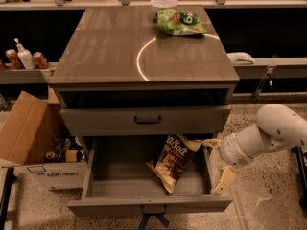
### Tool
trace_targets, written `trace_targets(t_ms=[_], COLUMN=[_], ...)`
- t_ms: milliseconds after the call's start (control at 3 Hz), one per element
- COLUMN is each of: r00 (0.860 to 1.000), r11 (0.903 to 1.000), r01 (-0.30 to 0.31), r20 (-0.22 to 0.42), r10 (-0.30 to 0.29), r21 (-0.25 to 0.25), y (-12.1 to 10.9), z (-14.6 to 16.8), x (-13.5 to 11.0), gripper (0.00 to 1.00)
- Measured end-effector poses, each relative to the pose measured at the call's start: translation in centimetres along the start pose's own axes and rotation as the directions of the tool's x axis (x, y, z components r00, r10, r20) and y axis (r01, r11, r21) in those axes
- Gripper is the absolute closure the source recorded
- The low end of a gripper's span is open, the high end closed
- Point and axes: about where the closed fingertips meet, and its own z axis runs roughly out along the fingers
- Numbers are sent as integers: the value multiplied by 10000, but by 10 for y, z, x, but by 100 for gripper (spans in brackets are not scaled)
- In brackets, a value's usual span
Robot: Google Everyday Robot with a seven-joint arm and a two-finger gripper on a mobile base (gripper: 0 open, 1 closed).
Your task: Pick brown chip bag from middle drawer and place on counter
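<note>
The brown chip bag (173, 159) with white "Salt" lettering lies tilted in the open middle drawer (120, 176), leaning toward the drawer's back right. My gripper (217, 162) is at the drawer's right wall, just right of the bag. Its two cream fingers stand apart, one near the bag's top corner and one (223, 180) over the drawer's front right rim. It holds nothing. The counter (120, 47) above is glossy grey-brown with a curved light reflection.
A green chip bag (180, 22) and a white bowl (163, 3) sit at the counter's back. The drawer above (146, 120) is shut. A cardboard box (29, 128) stands left of the cabinet. Cans and a bottle (24, 56) stand on the left ledge.
</note>
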Motion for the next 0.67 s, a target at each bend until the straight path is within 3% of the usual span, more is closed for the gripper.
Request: trace_targets(t_ms=[333,667], r00=[9941,9941], r11=[9959,9959], r01=[-892,-893], r20=[628,633], r10=[880,881], r21=[173,173], y=[-8,-8], z=[32,32], x=[33,33], gripper=[0,0])
